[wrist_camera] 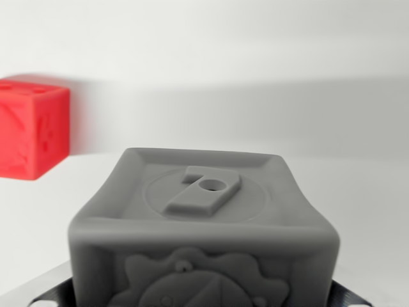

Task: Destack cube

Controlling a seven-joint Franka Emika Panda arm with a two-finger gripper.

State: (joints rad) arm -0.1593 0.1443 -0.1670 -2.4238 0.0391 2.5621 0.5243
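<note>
A grey cube [203,224] fills the lower middle of the wrist view, very close to the camera. Its top face carries a raised tag shape with a small hole, and its front face a gear-like relief. My gripper [201,297] is shut on it; black finger parts [38,293] show at the bottom left and bottom right, tight against the cube's sides. A red cube [29,128] stands apart at the wrist view's left, blurred, on the white surface. What lies under the grey cube is hidden.
A white surface [358,192] stretches behind and to the wrist view's right of the grey cube. A pale wall [255,64] rises at the back, with a soft shadow band across it.
</note>
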